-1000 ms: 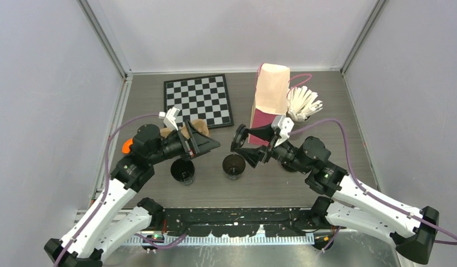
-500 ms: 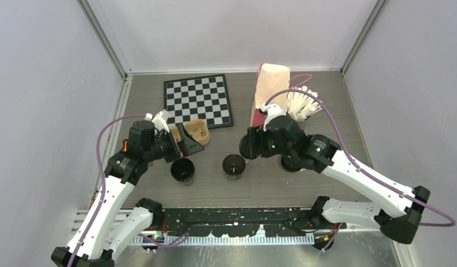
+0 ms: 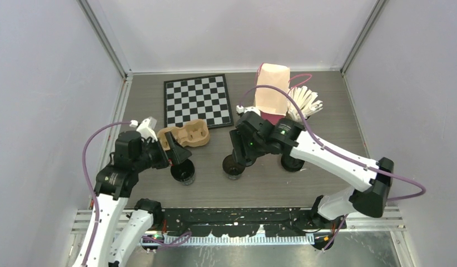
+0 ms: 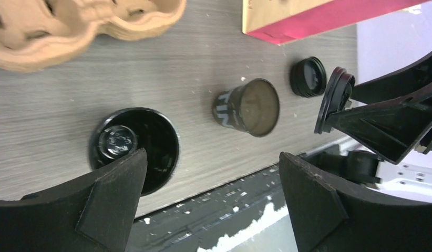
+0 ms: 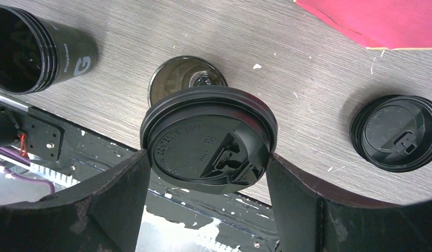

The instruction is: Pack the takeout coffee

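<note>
two small black cups stand upright and uncovered near the near edge of the bench (image 3: 326, 186), the left cup (image 3: 183, 171) and the right cup (image 3: 233, 166) side by side with a gap of bare wood-grain top between them. the right gripper (image 3: 241, 149) hangs just above the right cup, its fingers (image 5: 114, 199) pinching one flat black lid (image 5: 208, 139) by the rim; in the right wrist view that lid sits over the cup's mouth and hides part of it, and whether lid and cup touch cannot be told. a stack of lids lies flat on the bench to the right of that cup, toward the right edge, apart from both cups. the left gripper (image 3: 180, 156) hovers close above the left cup, its fingers (image 4: 109, 205) spread wide with nothing held between them; the cup shows beside one finger in the left wrist view. a brown pulp tray (image 3: 187, 135) rests just beyond the left cup, next to a checkerboard (image 3: 197, 100) lying flat toward the far left corner. a tan paper bag (image 3: 271, 92) with a pink side stands near the far edge, right of the checkerboard, and a grey cup of white sticks (image 3: 303, 103) stands just beside the bag, toward the far right corner.
</note>
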You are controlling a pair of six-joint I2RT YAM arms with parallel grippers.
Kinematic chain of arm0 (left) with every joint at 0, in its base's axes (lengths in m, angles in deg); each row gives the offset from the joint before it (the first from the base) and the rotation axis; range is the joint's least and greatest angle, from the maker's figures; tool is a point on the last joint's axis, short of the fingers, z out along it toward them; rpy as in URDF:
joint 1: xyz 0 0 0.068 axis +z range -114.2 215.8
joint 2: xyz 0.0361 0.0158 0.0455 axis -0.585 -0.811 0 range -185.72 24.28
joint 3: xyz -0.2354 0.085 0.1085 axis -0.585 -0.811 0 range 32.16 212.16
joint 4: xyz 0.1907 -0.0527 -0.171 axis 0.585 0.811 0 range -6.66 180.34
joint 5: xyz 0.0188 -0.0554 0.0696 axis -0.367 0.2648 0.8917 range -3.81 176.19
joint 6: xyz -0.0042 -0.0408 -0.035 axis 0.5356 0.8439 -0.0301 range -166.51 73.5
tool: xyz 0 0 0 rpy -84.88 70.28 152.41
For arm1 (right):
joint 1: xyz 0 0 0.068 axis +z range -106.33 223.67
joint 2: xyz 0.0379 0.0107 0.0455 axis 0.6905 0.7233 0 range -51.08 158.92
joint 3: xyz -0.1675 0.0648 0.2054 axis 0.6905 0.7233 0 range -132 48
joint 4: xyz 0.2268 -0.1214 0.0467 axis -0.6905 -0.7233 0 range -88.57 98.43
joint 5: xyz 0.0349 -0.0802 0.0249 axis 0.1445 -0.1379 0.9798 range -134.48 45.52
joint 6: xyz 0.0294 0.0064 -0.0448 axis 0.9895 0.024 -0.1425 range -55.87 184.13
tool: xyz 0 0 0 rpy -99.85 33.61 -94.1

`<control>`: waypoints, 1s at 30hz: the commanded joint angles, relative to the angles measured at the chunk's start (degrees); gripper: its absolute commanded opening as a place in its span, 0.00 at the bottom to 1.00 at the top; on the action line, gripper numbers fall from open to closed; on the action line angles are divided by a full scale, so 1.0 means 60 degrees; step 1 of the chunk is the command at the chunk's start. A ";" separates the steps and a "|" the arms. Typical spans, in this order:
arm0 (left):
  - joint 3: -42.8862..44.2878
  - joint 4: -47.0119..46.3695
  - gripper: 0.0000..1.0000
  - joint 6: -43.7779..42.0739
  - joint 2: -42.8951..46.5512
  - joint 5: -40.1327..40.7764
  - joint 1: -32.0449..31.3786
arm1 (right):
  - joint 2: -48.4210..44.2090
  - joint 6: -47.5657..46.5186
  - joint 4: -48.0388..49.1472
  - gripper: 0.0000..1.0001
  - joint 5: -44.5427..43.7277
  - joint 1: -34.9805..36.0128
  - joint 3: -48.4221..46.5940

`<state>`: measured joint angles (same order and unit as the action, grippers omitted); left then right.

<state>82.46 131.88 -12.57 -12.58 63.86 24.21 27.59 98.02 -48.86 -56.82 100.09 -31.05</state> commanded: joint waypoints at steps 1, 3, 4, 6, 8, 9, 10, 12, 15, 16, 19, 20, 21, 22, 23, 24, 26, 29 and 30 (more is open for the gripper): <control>0.0287 0.0619 0.98 -0.0942 0.0920 0.1183 0.0043 | 0.1026 0.0176 -0.0596 0.70 -0.0206 0.0363 -0.1040; 0.0130 0.0437 0.98 -0.1069 0.1352 0.1139 0.0043 | 0.1485 0.0098 -0.0818 0.70 -0.0060 0.0445 -0.1404; 0.0008 0.0296 0.98 -0.1059 0.1542 0.1095 0.0043 | 0.1685 0.0012 -0.0916 0.70 0.0082 0.0461 -0.1572; -0.0222 0.0023 0.98 -0.1009 0.1884 0.1056 0.0036 | 0.2052 -0.0145 -0.1092 0.70 0.0229 0.0477 -0.1809; -0.0268 -0.0038 0.98 -0.0984 0.2085 0.1070 0.0043 | 0.2387 -0.0209 -0.1303 0.70 0.0253 0.0482 -0.2032; -0.0269 -0.0022 0.98 -0.0997 0.2148 0.1095 0.0036 | 0.2542 -0.0253 -0.1394 0.71 0.0265 0.0471 -0.2145; -0.0269 0.0006 0.98 -0.1003 0.2191 0.1122 0.0042 | 0.2680 -0.0279 -0.1477 0.71 0.0282 0.0471 -0.2259; -0.0244 0.0071 0.98 -0.1036 0.2218 0.1108 0.0043 | 0.2933 -0.0339 -0.1560 0.71 0.0342 0.0478 -0.2446; -0.0176 0.0217 0.98 -0.1072 0.2190 0.1092 0.0043 | 0.3260 -0.0582 -0.1687 0.73 0.0535 0.0475 -0.2734; -0.0167 0.0233 0.98 -0.1083 0.2189 0.1085 0.0041 | 0.3394 -0.0648 -0.1812 0.73 0.0546 0.0483 -0.2866; -0.0166 0.0261 0.98 -0.1100 0.2235 0.1085 0.0039 | 0.3853 -0.0827 -0.2208 0.73 0.0597 0.0470 -0.3313; -0.0166 0.0261 0.98 -0.1107 0.2244 0.1084 0.0042 | 0.3977 -0.0862 -0.2269 0.73 0.0629 0.0473 -0.3448; -0.0163 0.0261 0.98 -0.1101 0.2254 0.1081 0.0043 | 0.4113 -0.0897 -0.2313 0.73 0.0658 0.0479 -0.3532; -0.0155 0.0274 0.98 -0.1107 0.2257 0.1084 0.0043 | 0.4189 -0.0938 -0.2339 0.73 0.0669 0.0474 -0.3586; -0.0152 0.0275 0.98 -0.1126 0.2267 0.1084 0.0041 | 0.4252 -0.0954 -0.2344 0.73 0.0678 0.0477 -0.3624; -0.0152 0.0286 0.98 -0.1132 0.2270 0.1086 0.0043 | 0.4302 -0.0993 -0.2347 0.74 0.0698 0.0483 -0.3647; -0.0152 0.0277 0.98 -0.1137 0.2259 0.1092 0.0043 | 0.4392 -0.1019 -0.2354 0.74 0.0737 0.0472 -0.3705; -0.0148 0.0288 0.98 -0.1152 0.2234 0.1058 0.0043 | 0.4533 -0.1085 -0.2392 0.74 0.0724 0.0465 -0.3772; -0.0144 0.0290 0.98 -0.1147 0.2218 0.1052 0.0043 | 0.4569 -0.1092 -0.2393 0.74 0.0734 0.0461 -0.3790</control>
<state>81.08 134.28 -18.50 0.33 69.89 24.21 54.80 92.82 -61.65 -53.14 102.80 -50.96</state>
